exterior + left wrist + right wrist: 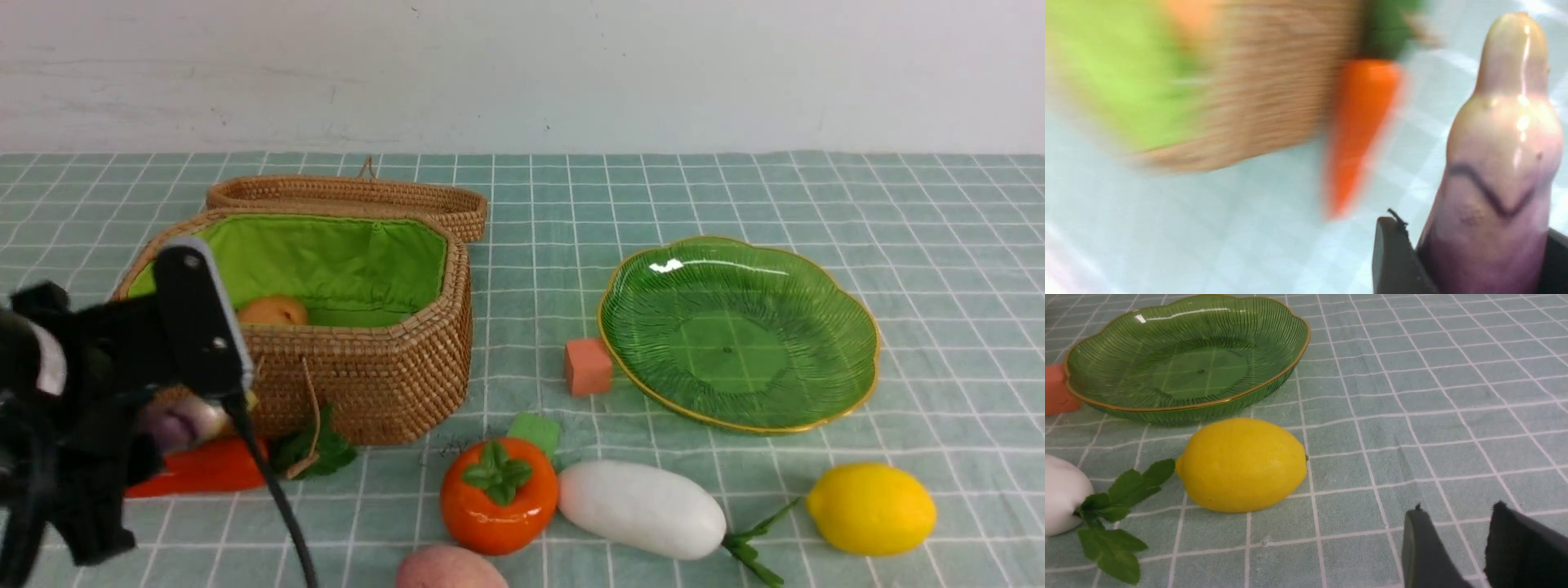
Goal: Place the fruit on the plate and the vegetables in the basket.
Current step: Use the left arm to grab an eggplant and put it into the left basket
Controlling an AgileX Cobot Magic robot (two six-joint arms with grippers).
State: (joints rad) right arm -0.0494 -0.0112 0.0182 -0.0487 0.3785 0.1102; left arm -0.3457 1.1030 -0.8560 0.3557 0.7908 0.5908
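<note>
My left gripper (pixel 186 407) is at the front left, shut on the pale purple eggplant (pixel 173 422), whose tip sticks out beyond the fingers (pixel 1392 249). Just behind it the orange carrot (pixel 208 467) lies against the wicker basket (pixel 384 376). An orange round thing (pixel 272 310) rests inside the basket. At the front lie the persimmon (pixel 498 494), the white radish (pixel 641 508), the lemon (pixel 872 508) and the peach (pixel 449 570). The green plate (pixel 739 331) holds nothing. My right gripper (pixel 1458 509) is open above the cloth near the lemon (pixel 1241 464), out of the front view.
An orange cube (pixel 588 367) touches the plate's left rim. A green cube (pixel 535 431) sits behind the persimmon. The basket's lid (pixel 351 196) lies open behind it. A cable (pixel 277 498) hangs from my left arm.
</note>
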